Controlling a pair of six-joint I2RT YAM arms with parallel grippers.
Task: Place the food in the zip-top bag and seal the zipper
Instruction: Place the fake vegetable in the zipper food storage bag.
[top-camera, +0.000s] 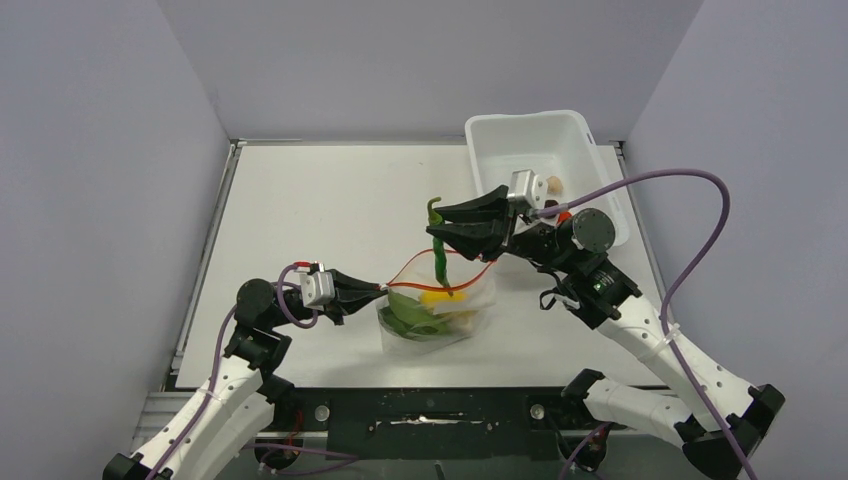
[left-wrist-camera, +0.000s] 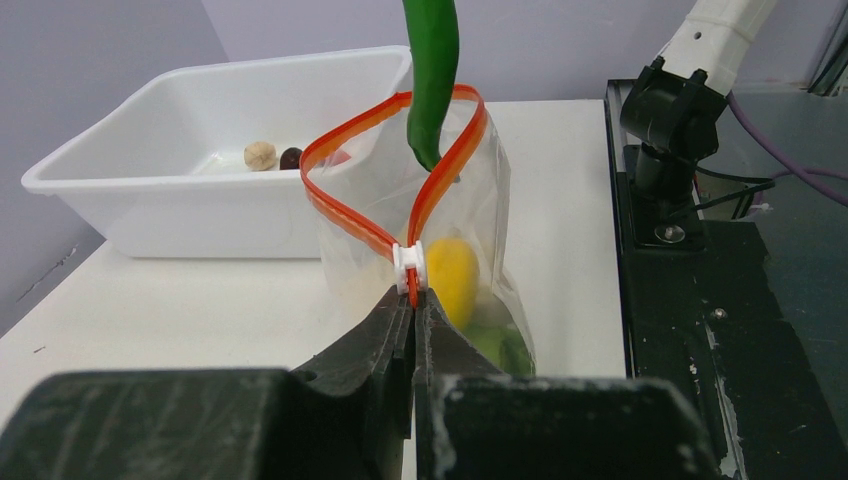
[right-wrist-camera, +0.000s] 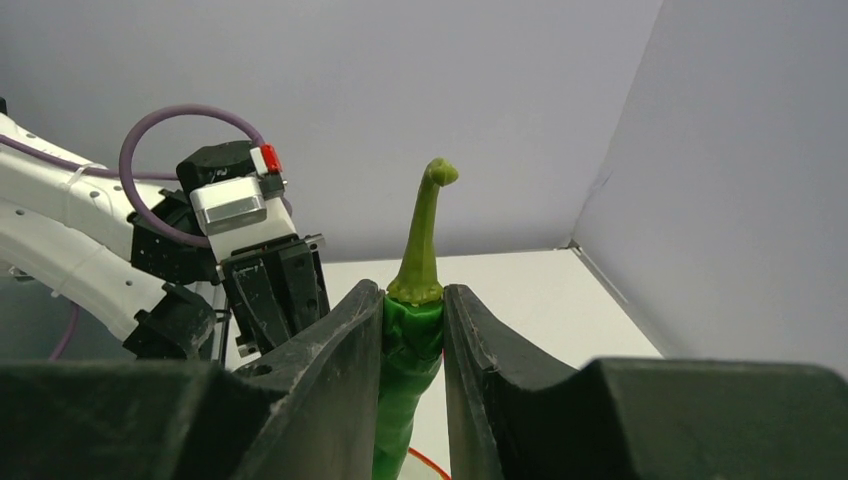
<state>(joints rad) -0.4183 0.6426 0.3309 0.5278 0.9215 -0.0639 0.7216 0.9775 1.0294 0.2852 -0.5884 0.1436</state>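
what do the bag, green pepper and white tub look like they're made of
Zip-top bag: thin clear plastic film, see-through and creased. Green pepper: probably moulded plastic or rubber, smooth with a slight sheen. White tub: rigid plastic, glossy, holding straight walls.

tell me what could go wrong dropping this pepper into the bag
The tip of the pepper hangs close to the red zipper strip, so it could snag and fold the mouth shut. The left claw pinches the bag only at one corner by the slider; a push might tug it loose.
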